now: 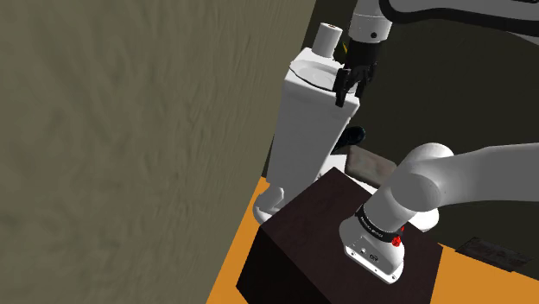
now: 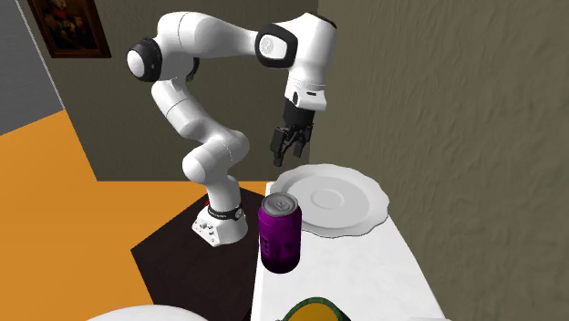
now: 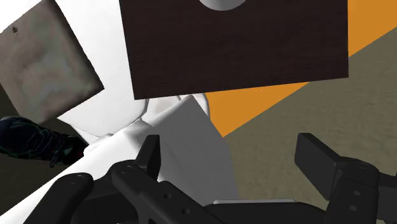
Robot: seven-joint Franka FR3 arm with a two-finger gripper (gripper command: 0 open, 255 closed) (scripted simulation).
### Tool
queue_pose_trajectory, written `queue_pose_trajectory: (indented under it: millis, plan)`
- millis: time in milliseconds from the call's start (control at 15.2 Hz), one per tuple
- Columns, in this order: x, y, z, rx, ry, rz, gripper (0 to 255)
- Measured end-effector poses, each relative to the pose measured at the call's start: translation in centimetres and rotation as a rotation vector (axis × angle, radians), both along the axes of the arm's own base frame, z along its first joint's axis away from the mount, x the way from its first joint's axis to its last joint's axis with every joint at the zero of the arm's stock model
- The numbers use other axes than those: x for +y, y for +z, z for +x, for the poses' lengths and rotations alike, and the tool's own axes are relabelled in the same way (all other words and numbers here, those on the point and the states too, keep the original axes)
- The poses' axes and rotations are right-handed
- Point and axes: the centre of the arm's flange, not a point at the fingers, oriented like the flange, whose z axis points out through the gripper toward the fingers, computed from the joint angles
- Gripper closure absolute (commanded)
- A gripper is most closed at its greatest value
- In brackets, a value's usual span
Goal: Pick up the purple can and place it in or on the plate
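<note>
**1. Gripper.** We find the black two-finger gripper (image 2: pixel 290 150) pointing downward on the white robot arm (image 2: pixel 205 155). It hangs above the rim of the white scalloped plate (image 2: pixel 333 196), on the side nearest the arm, and is clear of the plate. In the wrist view the gripper (image 3: pixel 232 149) has its fingers (image 3: pixel 151 156) spread wide apart, with nothing between them. In the shoulder view the gripper (image 1: pixel 347 85) hangs over the top of the white table (image 1: pixel 307 129).

**2. Task object.** We locate the purple cylindrical can with a silver top (image 2: pixel 279 230) standing upright on the table (image 2: pixel 365 274). It sits just beside the plate's rim, toward the second exterior view's left and nearer that camera than the plate. We cannot tell whether the can touches the rim. The can is apart from the gripper and is not held.

**3. Surroundings.**
- The arm rises from a dark brown box stand (image 1: pixel 320 233), which sits on an orange floor (image 2: pixel 55 182).
- The stand's dark top (image 3: pixel 235 44) appears past the fingers in the wrist view.
- An olive-grey textured wall (image 1: pixel 129 129) runs alongside the table.
- A framed picture (image 2: pixel 68 27) hangs at the second exterior view's upper left.
- A yellow-and-green object (image 2: pixel 315 312) is cut off at that view's bottom edge, and we cannot identify it.
</note>
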Motion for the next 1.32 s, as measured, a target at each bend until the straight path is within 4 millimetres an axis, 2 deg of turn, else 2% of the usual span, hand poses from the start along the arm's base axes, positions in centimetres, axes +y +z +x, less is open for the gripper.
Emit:
queue_pose_trajectory:
  millis: [132,330,1320]
  plan:
    - [-0.5,0.4,0.2,-0.003,0.0,0.003,0]
    - [-3.5,1.7,1.4,-0.02,0.0,0.018,0]
    - [-21.2,8.6,8.2,-0.117,0.002,0.103,0]
